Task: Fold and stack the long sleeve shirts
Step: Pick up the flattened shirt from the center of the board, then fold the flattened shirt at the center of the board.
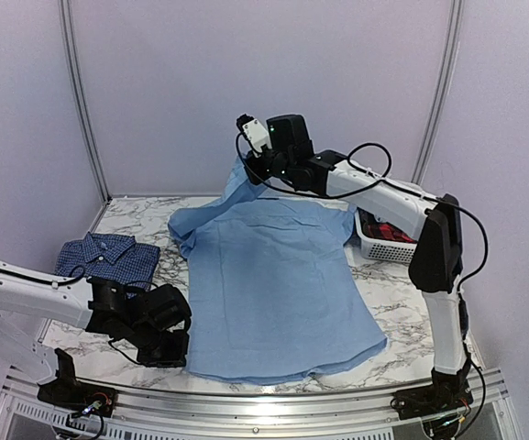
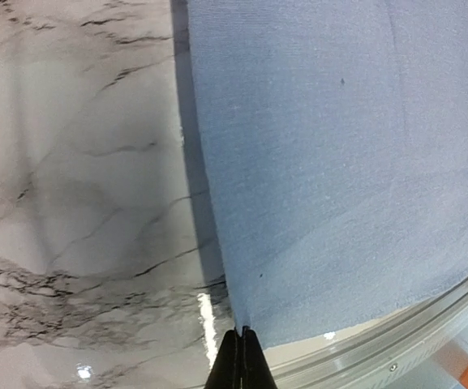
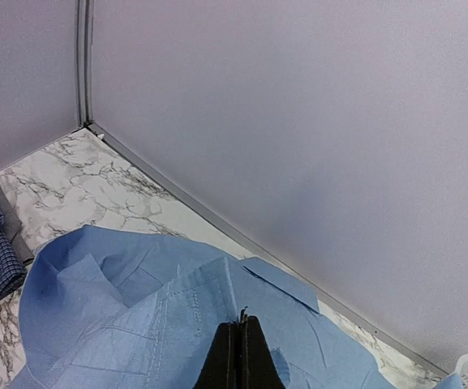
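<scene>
The left fingers (image 2: pixel 234 365) are pressed fully together on the side edge of the light blue shirt (image 1: pixel 282 293), close to its hem. From them the cloth runs ahead and to the right, with bare marble table (image 2: pixel 71 203) to their left. The right fingers (image 3: pixel 254 356) are closed too, pinching the end of the shirt's left sleeve and holding it lifted off the table. The rest of the shirt spreads flat below them. The dark checked shirt (image 1: pixel 108 255) lies folded to their left, and a white basket (image 1: pixel 380 243) sits to their right.
</scene>
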`<action>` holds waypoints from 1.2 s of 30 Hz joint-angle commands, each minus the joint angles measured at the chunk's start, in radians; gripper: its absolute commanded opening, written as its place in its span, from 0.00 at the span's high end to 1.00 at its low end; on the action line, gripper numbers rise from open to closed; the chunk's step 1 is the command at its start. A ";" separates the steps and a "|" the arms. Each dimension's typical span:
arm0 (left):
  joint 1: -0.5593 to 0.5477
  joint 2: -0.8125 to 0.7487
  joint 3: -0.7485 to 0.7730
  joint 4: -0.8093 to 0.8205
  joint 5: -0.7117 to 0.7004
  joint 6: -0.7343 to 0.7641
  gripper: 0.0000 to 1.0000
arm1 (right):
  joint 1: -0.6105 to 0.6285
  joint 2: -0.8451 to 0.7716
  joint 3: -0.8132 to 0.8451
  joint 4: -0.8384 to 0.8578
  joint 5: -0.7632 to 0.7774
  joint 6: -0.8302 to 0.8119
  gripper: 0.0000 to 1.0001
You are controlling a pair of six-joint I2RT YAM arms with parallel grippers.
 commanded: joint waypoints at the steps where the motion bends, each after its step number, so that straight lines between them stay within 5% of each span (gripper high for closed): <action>1: 0.012 -0.052 -0.036 -0.152 -0.019 0.014 1.00 | -0.031 -0.034 0.017 0.063 0.083 -0.021 1.00; 15: 0.000 -0.080 0.171 -0.286 -0.006 0.211 1.00 | -0.089 0.003 0.103 0.092 0.159 -0.092 1.00; 36: -0.059 0.199 0.505 -0.296 0.087 0.442 1.00 | -0.165 -0.060 0.061 -0.008 0.340 -0.115 1.00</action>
